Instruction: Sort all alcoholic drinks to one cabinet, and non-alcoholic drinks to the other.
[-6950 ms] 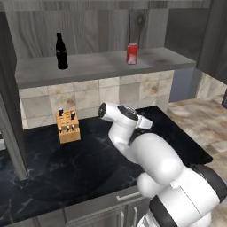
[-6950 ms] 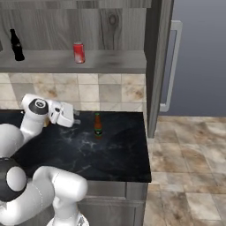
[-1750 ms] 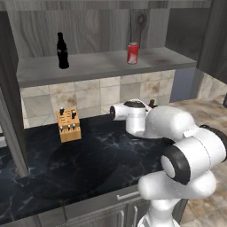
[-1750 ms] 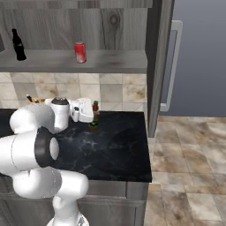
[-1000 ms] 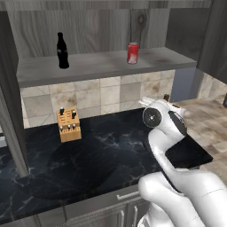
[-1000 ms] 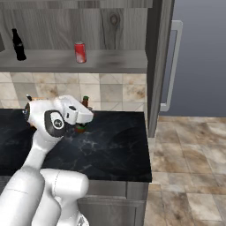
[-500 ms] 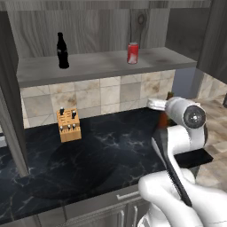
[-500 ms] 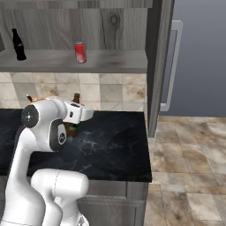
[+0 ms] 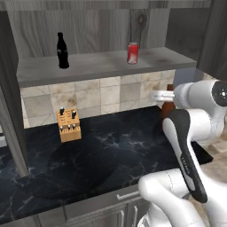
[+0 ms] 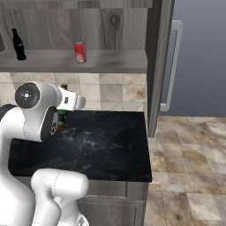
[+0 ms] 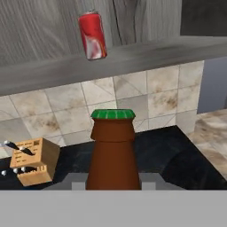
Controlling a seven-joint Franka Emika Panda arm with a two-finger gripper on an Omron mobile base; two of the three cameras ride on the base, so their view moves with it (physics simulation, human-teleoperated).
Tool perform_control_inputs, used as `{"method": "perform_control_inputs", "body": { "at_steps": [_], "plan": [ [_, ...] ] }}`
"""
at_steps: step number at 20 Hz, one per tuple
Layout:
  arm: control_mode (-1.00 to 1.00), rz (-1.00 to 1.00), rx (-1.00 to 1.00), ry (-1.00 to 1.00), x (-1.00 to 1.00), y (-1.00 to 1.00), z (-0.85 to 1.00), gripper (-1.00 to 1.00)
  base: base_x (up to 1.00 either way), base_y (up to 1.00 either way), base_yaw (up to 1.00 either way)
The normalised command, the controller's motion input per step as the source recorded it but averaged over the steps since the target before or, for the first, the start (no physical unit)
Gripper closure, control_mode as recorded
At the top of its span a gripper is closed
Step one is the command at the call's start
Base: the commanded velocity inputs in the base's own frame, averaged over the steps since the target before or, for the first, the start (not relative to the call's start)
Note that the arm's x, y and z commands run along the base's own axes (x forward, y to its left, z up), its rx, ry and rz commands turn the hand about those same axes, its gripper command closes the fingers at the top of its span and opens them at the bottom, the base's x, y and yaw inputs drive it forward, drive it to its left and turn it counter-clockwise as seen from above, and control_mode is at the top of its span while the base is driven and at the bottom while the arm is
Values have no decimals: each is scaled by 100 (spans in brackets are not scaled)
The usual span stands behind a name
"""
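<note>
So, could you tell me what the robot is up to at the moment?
The arm's pincer is closed on a brown bottle with a green cap, holding it upright above the black counter. On the shelf above stand a black cola bottle and a red soda can. A knife block sits by the tiles.

A black marble counter (image 9: 111, 155) meets a beige tiled wall (image 9: 102, 95). Above runs a grey wood shelf (image 9: 102, 66). A knife block (image 9: 68, 125) stands on the counter.

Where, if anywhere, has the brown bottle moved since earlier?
Yes: the brown bottle went left, right base view: from right of the red can to left.
</note>
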Motion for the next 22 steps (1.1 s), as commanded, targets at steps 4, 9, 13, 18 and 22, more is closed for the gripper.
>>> {"method": "perform_control_inputs", "body": {
  "at_steps": [4, 9, 13, 18, 22],
  "plan": [
    [-100, 8, 1, 7, -58, 0, 38, 100, 0, 0, 0],
    [-100, 1, 0, 0, -55, -3, 5, 100, 0, 0, 0],
    [-100, 0, -1, 0, -16, -15, 0, 100, 0, 0, 0],
    [100, 0, 0, 0, -11, -1, 0, 100, -11, -1, 0],
    [100, 0, 0, 0, 0, 0, 0, 100, -99, -8, 0]
  ]
}}
